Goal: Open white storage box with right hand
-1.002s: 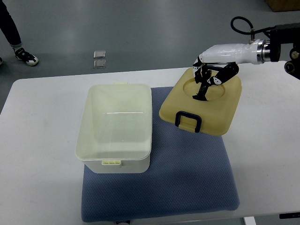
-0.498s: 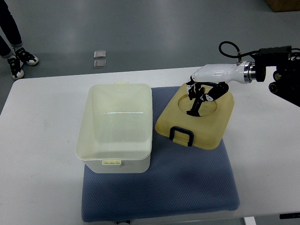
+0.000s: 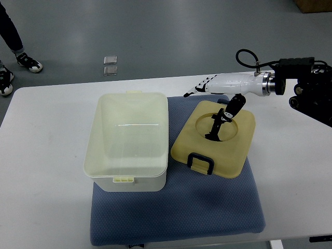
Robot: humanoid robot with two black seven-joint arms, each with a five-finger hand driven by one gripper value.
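The white storage box (image 3: 127, 142) stands open on the left part of a blue mat (image 3: 207, 207), and nothing shows inside it. Its cream lid (image 3: 236, 150), with a black handle (image 3: 200, 162), lies flat on the mat to the right of the box. My right hand (image 3: 215, 88) hovers over the lid's far edge, its arm coming in from the right. The white fingers (image 3: 197, 88) are spread and point left. The black thumb (image 3: 223, 116) hangs down into the lid's round recess. The hand holds nothing.
The mat lies on a white table (image 3: 46, 155), with bare tabletop at left and right. A person's legs and shoes (image 3: 28, 62) show on the floor at the top left. Two small square objects (image 3: 110, 66) lie on the floor beyond the table.
The lid came down and to the left and now lies flat on the mat. My right hand's fingers uncurled from it and spread out leftward. The person's feet shifted.
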